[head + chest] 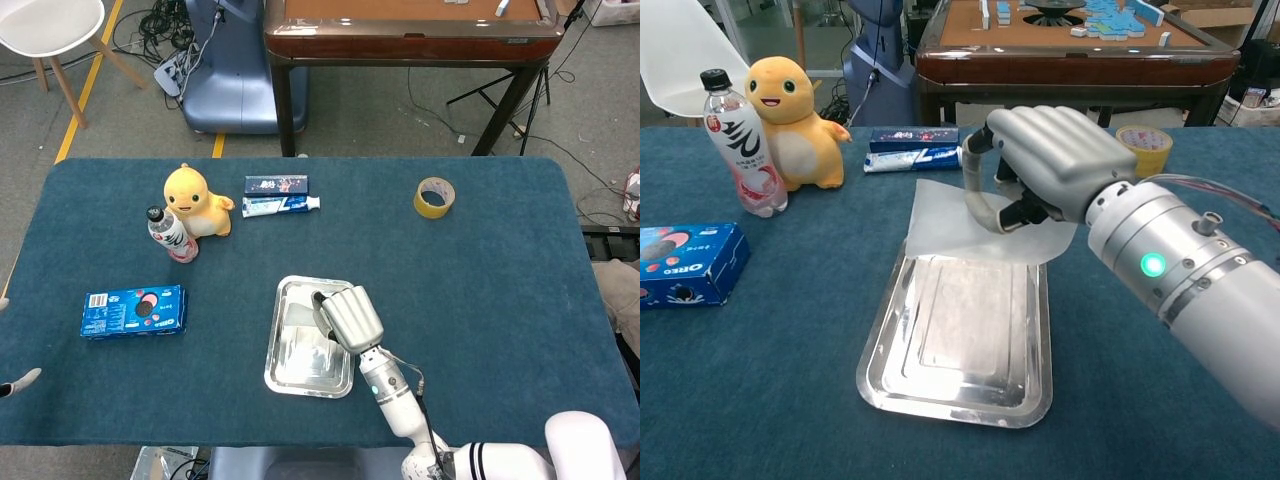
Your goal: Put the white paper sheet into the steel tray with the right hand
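right hand [1055, 165] pinches white paper sheet [985, 225] | sheet hangs over far end of steel tray [880, 350], overlapping rim | advise: draw nearer, lower flat inside walls, then release

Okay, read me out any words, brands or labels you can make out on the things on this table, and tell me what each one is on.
"OREO": on the blue cookie box at the table's left edge.
Large dark characters on the water bottle label: visible, but I cannot read them.
Toothpaste box and toothpaste tube: print too small and blurred.
Yellow tape roll, steel tray, white paper sheet: no text visible.
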Robot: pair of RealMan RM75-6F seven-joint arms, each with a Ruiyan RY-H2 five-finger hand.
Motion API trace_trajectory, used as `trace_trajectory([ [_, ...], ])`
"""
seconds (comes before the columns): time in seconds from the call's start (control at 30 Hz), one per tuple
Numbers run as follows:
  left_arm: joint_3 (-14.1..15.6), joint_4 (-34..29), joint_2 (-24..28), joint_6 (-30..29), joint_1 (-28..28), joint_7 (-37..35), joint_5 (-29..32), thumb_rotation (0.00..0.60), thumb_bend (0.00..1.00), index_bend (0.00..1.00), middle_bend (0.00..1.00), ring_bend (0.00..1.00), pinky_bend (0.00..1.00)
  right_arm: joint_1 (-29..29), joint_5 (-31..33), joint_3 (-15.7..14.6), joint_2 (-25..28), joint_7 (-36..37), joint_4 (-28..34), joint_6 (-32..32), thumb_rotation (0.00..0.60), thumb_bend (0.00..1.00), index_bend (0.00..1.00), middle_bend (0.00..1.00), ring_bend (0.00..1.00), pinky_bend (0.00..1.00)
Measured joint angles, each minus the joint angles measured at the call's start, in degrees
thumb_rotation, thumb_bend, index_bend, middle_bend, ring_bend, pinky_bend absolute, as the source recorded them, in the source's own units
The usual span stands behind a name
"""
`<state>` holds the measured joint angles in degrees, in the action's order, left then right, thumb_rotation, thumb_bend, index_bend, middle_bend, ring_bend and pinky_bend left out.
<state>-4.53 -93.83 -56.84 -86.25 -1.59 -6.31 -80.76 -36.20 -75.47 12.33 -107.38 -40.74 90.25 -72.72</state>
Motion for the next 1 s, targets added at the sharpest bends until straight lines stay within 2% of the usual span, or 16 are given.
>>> trace_trajectory([
  [0.23,-0.05,-0.04,0.03,-0.02,0.05,0.09,0.19,0.6,0.07,0.1,0.03,0.02,0.41,0.14,0.19,-0.18,0.43,0.78,1.07,0.23,0.6,0.51,0.61,1.0,1.0,1.0],
  [0.33,-0.09,-0.16,0.1,0.1,0.04,0.09,0.34,0.6,0.07,0.1,0.03,0.02,0.41,0.19,0.22,-0.22,0.87,1.0,1.74,0.3,0.6,0.47,0.6,1.0,1.0,1.0],
  [0.57,-0.13,-0.18,0.04,0.03,0.07,0.36,0.42,0.6,0.07,0.1,0.03,0.02,0.41,0.47,0.34,-0.54,1.6,0.92,2.79,0.21,0.6,0.14,0.48,1.0,1.0,1.0],
  [0.7,-0.08,-0.11,0.02,0.15,0.04,0.44,0.38,0.6,0.07,0.1,0.03,0.02,0.41,0.73,0.27,-0.89,2.13,1.08,3.62,0.14,0.6,0.02,0.43,1.0,1.0,1.0],
  [0.83,-0.04,-0.18,0.04,0.07,0.06,0.53,0.24,0.6,0.07,0.1,0.03,0.02,0.41,1.0,-0.27,-1.33,2.77,1.33,4.6,-0.11,0.6,0.0,0.39,1.0,1.0,1.0],
  [1.0,0.01,-0.19,0.03,0.21,0.04,0.65,0.28,0.6,0.07,0.1,0.03,0.02,0.41,1.3,-0.99,-1.8,3.54,1.79,5.83,-0.32,0.6,0.0,0.38,1.0,1.0,1.0],
])
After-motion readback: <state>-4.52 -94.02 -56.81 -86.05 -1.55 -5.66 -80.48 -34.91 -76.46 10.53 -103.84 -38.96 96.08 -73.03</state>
